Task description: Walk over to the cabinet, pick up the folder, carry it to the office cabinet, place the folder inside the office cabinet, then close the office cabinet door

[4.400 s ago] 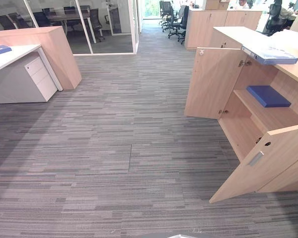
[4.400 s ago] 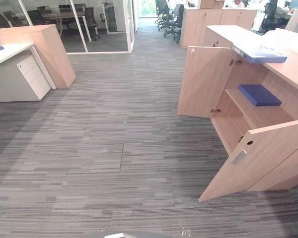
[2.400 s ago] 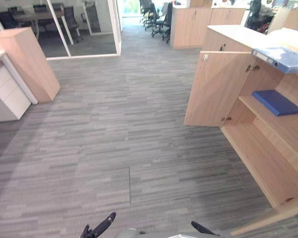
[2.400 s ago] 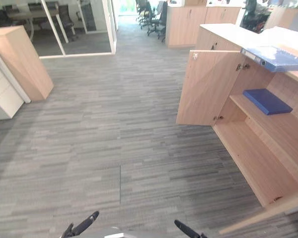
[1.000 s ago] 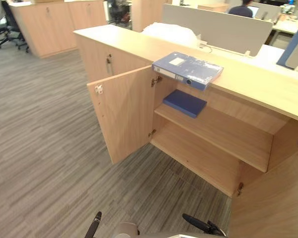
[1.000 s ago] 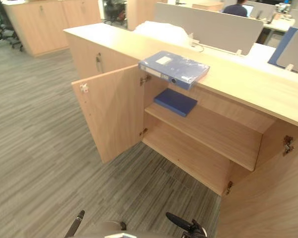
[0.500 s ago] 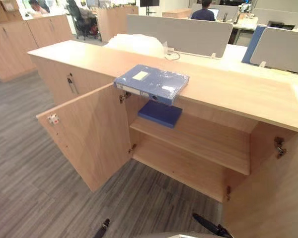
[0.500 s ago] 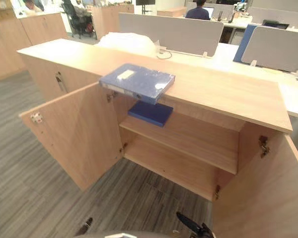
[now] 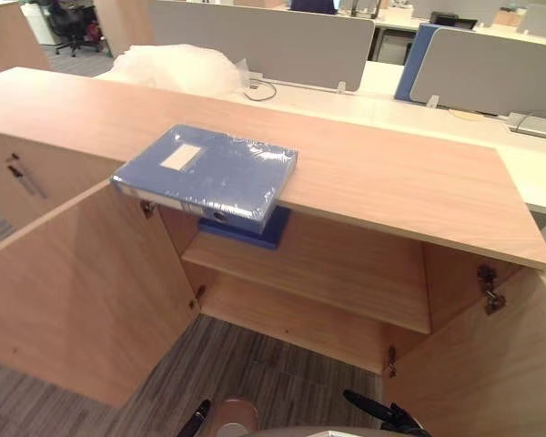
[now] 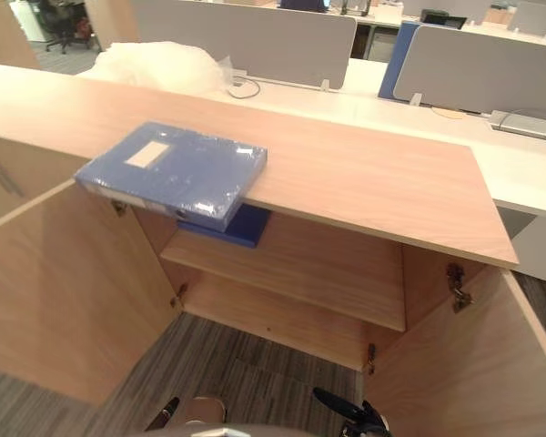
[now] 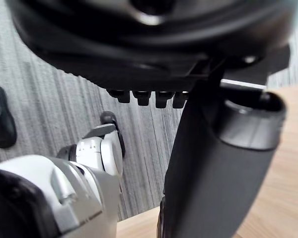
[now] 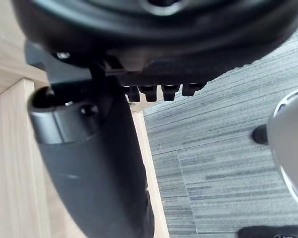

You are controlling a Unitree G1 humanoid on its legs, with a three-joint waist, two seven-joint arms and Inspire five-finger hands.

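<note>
Step in hand, by my reading: the walk to the cabinet is about done and the pick-up has not begun.

- Folder point(image 9: 209, 173): blue, plastic-wrapped, white label up. It lies flat on the counter point(image 9: 391, 182) with its spine corner jutting past the front edge, over the open cabinet. Nothing touches it.
- A second, darker folder point(image 9: 255, 234) lies on the shelf point(image 9: 328, 273) directly beneath, partly hidden by the top one.
- Both doors stand open: left door point(image 9: 73, 291) swung wide towards the robot, right door point(image 9: 491, 364) likewise. The lower compartment looks bare.
- A bundle of clear wrap point(image 9: 177, 68) sits at the far edge of the counter, well apart from the folder.
- Left hand point(image 9: 197, 421): low, over the carpet point(image 9: 255, 364), fingers stretched out loosely, holding nothing.
- Right hand point(image 9: 378, 411): low, near the right door, also slack and empty.

Next move, as judged: raise both hands to counter height. The overhanging edge gives a way in, with fingers under the jutting spine and a thumb on top, or one hand on each side. The wrap looks slick, so a firm clamp seems wise. The left door stands close below the folder and calls for some clearance on the way up.
</note>
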